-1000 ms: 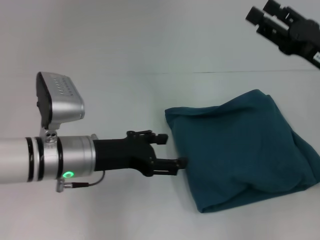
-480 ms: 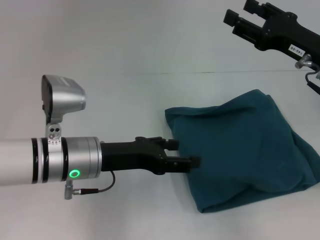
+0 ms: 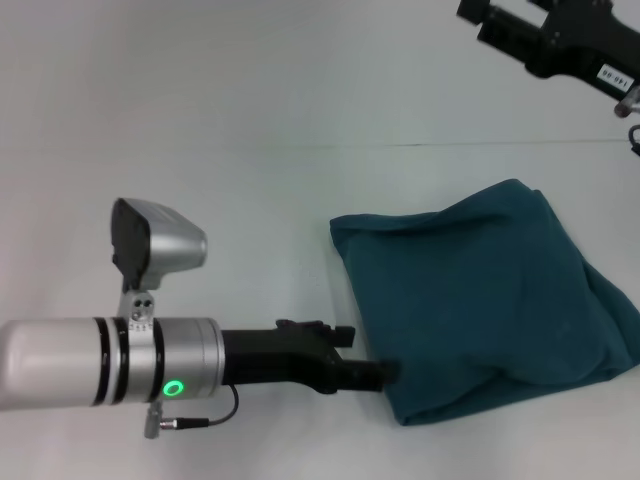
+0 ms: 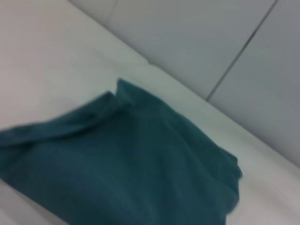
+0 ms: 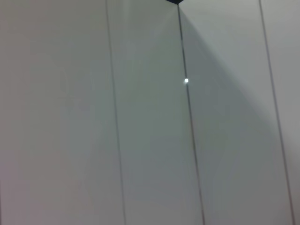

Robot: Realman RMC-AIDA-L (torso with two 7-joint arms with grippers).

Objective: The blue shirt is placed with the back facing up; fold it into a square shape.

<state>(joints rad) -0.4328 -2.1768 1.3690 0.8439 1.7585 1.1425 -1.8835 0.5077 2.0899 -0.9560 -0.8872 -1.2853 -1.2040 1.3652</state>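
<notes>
Soft, light, limp dark teal-blue folded fabric shirt [image 3: 480,300], roughly square. Black left gripper [image 3: 385,372] at 7 o'clock edge, fingers narrow, grasp unclear. Black right gripper [image 3: 475,15] raised at 1 o'clock, spread wide. Best held at corners.

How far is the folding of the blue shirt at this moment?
Done: the blue shirt already lies folded into a rough, rumpled block on the table. In hand: the left gripper is low at the shirt's near left edge; whether it grips cloth cannot be seen. The right gripper is raised far above, away from the shirt. Left: squaring uneven edges, mainly the bulging right side.
</notes>
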